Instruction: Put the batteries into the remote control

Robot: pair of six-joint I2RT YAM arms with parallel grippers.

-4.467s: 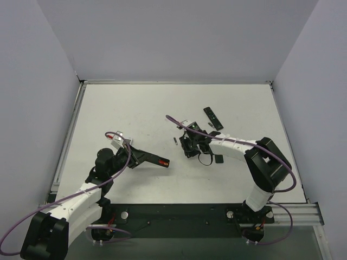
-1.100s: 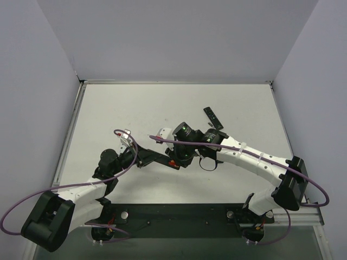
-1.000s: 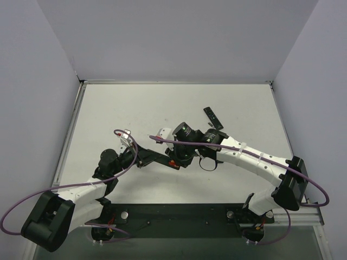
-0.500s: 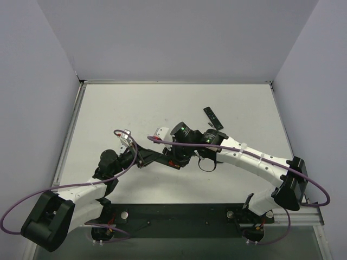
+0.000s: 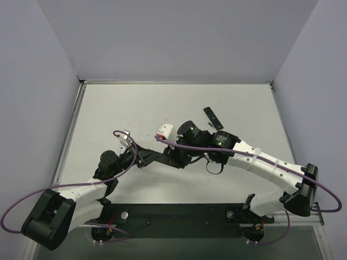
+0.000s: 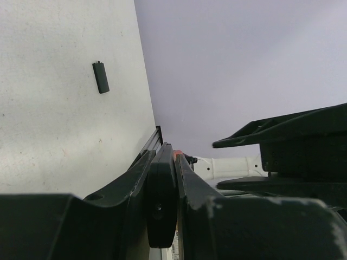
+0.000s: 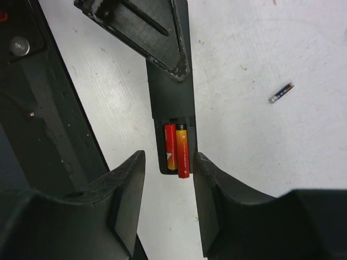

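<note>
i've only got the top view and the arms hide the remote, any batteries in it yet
Observer: Yes. The right wrist view shows two red batteries side by side in the open compartment of the remote.
Operator: right gripper gripping them
Observer: No, the right gripper is open, with its fingers either side of the compartment.
Operator: who holds the remote
Observer: The left gripper, shut on it edge-on in its wrist view.

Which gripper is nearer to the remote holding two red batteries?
Left. The left gripper is shut on the remote, touching it. The right gripper has open fingers straddling the end with the red batteries; contact unclear.
</note>
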